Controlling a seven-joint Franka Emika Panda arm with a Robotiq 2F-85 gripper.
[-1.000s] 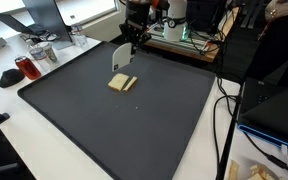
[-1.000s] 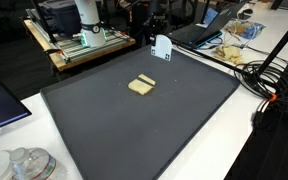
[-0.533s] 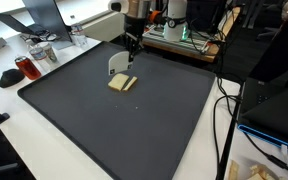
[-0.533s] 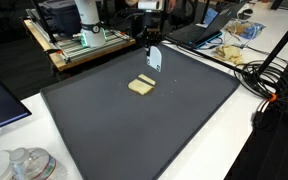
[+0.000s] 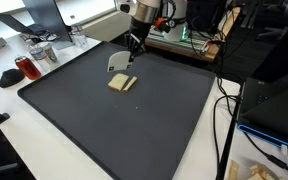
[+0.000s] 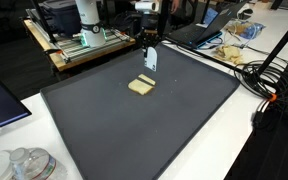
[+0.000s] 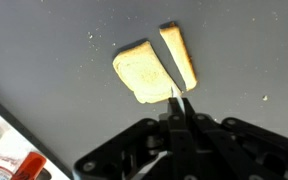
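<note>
Hovering near the black mat's (image 5: 134, 130) far edge, the tool (image 5: 131, 51) pinches a white card (image 5: 117, 62) just above two bread pieces (image 5: 122, 83).

The tool (image 7: 177, 98) is black throughout; in the wrist view its housing (image 7: 144, 150) spreads wide and angular below the tip, glossy, with pale glints along its edges; it narrows to two thin fingers (image 7: 173, 108), dark with a lighter grey face; in both exterior views the tool shows as a slim black block; directly above it sits a rounded, pale grey-white wrist segment (image 5: 142, 10), smooth and unmarked.
</note>
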